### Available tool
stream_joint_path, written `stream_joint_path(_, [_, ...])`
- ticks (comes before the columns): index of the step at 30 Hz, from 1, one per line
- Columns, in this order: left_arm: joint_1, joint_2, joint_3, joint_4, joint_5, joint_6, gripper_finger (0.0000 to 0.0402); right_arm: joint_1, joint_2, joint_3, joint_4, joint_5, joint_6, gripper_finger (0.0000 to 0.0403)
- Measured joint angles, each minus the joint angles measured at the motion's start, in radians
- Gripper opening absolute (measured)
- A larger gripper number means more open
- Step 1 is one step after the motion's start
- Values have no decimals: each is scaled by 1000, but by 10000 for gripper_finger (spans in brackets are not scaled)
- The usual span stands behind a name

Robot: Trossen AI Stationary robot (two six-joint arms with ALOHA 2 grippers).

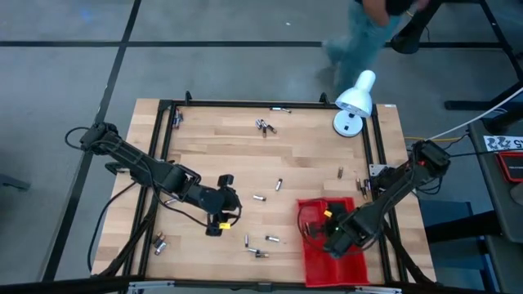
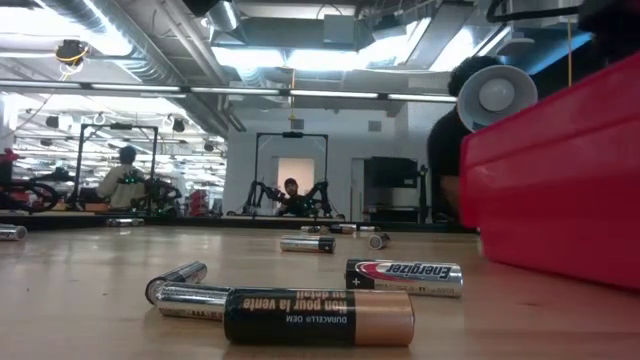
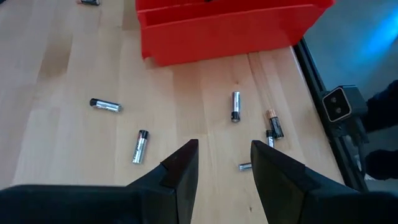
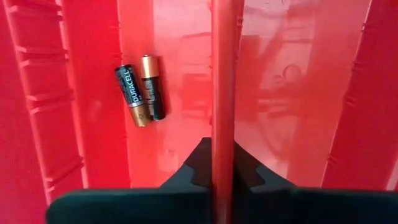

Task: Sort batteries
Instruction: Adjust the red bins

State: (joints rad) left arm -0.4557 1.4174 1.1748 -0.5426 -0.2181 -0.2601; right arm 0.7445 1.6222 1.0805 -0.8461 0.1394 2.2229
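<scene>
Small batteries lie scattered flat on the wooden table: a pair (image 1: 264, 126) by the far edge, a few (image 1: 260, 243) near the front, and silvery and dark ones (image 3: 236, 106) (image 3: 140, 146) in the left wrist view. Two dark-and-copper batteries (image 4: 140, 92) lie in one compartment of the red tray (image 1: 319, 269). My left gripper (image 1: 216, 216) (image 3: 224, 158) hovers open above the table's middle, holding nothing. My right gripper (image 1: 331, 241) (image 4: 222, 163) is down inside the tray, with its fingers astride the divider wall. My right gripper has the red tray's middle divider wall (image 4: 222, 112) between its two fingers, coming from above and pointing down. The fingers (image 4: 199, 165) lie against both sides of the wall with no gap showing. The tray sits flat on the table.
A white desk lamp (image 1: 354, 102) stands at the far right corner. A black frame (image 1: 163, 147) borders the tabletop. The red tray's wall (image 2: 560, 190) fills the right of the low view, behind batteries (image 2: 318, 317) lying in front of the camera. A person walks beyond the far edge (image 1: 359, 37).
</scene>
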Motion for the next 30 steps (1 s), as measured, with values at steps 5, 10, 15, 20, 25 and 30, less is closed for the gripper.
stream_joint_path(5, [0, 0, 0, 0, 28, -18, 137, -13, 0, 0, 42, 45, -8, 14])
stream_joint_path(10, [0, -5, 0, -3, 53, -31, 137, -14, 0, 0, 67, 77, -23, 15])
stream_joint_path(15, [0, -12, 1, -79, 88, 86, 137, -37, 33, 2, 95, 49, 4, 17])
stream_joint_path(20, [22, -70, 1, -196, 165, 209, 137, -75, 78, 22, 105, -41, 8, 18])
stream_joint_path(25, [31, -129, 1, -270, 164, 264, 137, -93, 97, 79, 50, -45, 15, 18])
stream_joint_path(30, [30, -159, 1, -286, 164, 296, 137, -105, 101, 110, 21, -37, -6, 39])
